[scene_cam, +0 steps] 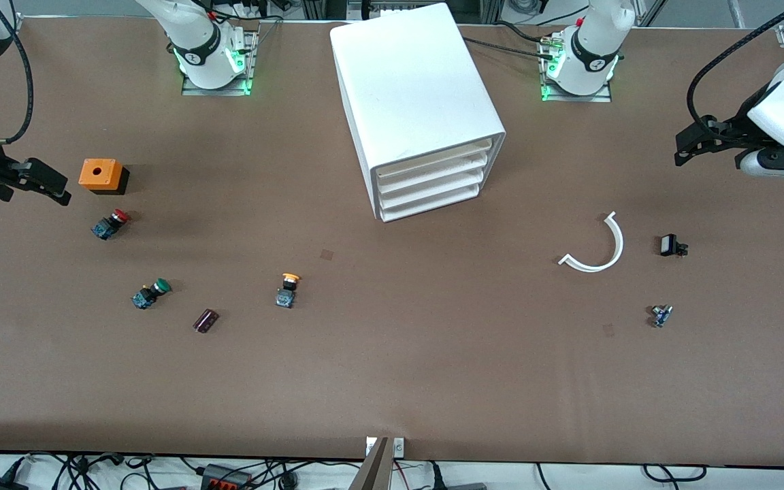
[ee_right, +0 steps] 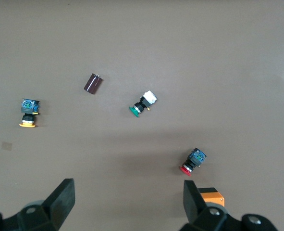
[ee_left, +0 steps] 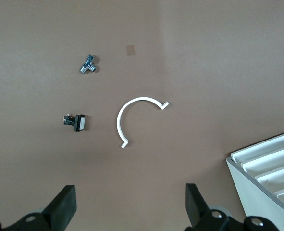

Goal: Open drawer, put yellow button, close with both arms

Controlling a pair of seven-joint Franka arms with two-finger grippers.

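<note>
The white cabinet stands at the table's middle, near the arm bases. Its topmost drawer is shut, like the three below it. The yellow button lies on the table nearer the front camera than the cabinet; it also shows in the right wrist view. My right gripper hangs open and empty over the right arm's end of the table, its fingers wide apart. My left gripper hangs open and empty over the left arm's end, its fingers wide apart. A corner of the cabinet shows in the left wrist view.
An orange box, a red button, a green button and a dark capacitor lie toward the right arm's end. A white arc piece, a black switch and a metal fitting lie toward the left arm's end.
</note>
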